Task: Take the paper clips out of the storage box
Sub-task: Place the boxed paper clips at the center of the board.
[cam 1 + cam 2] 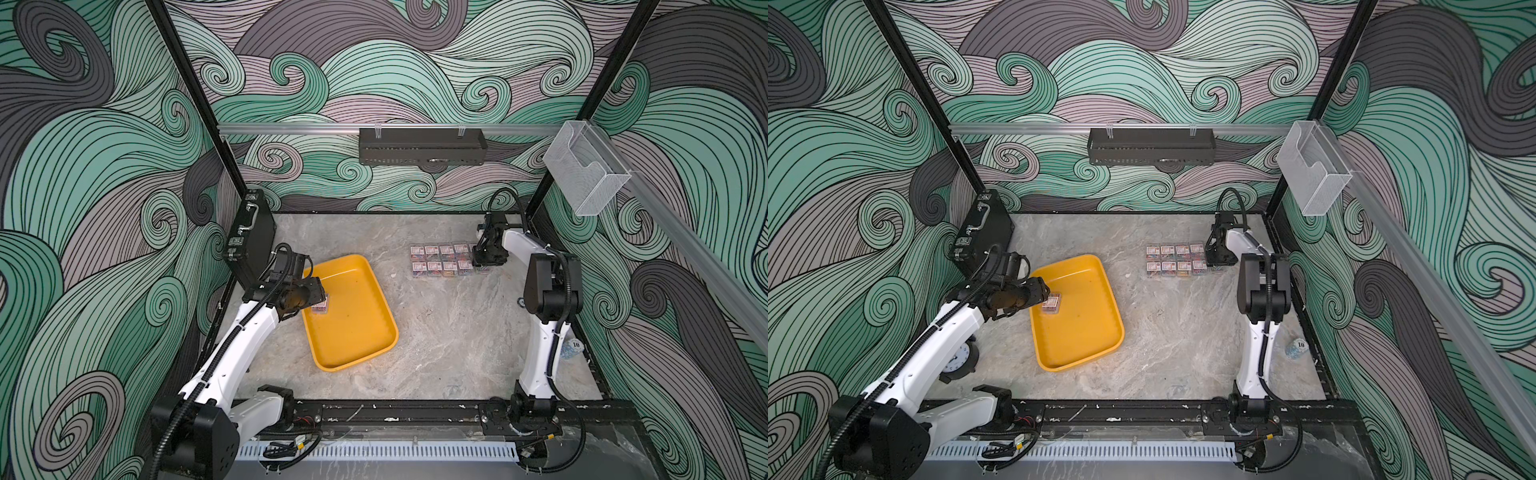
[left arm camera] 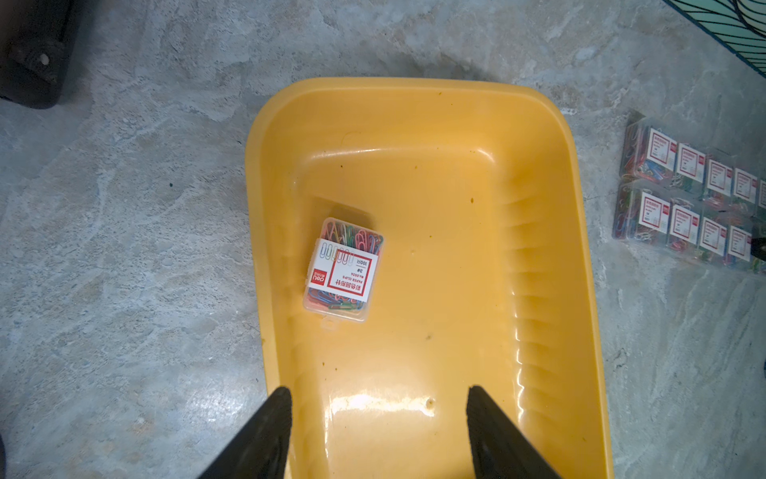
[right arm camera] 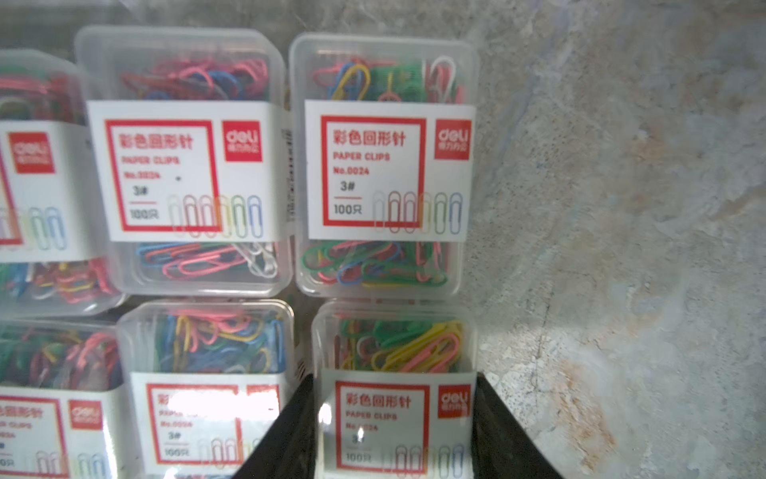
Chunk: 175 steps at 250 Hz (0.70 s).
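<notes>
In the storage box (image 2: 539, 290), by one long wall, you have a single paper clip box (image 2: 343, 268) lying flat. Your left gripper (image 2: 378, 390) hovers above it, jaws apart and empty. Your right gripper (image 3: 394, 375) clamps the end box (image 3: 393, 414) of two rows (image 1: 442, 259) on the table (image 1: 436, 332).

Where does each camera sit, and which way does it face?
Top views: overhead, looking down on the table; left arm, right arm show.
Left wrist: faces down into the storage box; open left gripper shows.
Right wrist: close over paper clips; right gripper clamps the end box.
Shared: left wrist and top views show the lone box.
</notes>
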Each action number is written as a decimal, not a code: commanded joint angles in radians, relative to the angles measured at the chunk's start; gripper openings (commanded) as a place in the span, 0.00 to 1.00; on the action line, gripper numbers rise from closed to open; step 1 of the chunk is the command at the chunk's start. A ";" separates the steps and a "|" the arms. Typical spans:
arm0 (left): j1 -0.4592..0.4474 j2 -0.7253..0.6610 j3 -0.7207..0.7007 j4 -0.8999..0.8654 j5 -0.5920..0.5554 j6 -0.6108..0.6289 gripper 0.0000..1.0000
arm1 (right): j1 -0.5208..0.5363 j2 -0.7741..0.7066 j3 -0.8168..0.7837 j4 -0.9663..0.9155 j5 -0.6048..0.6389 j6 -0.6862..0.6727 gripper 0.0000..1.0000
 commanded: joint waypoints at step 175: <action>0.005 -0.012 0.056 -0.047 0.009 0.021 0.66 | -0.042 0.007 0.046 -0.036 -0.134 0.018 0.61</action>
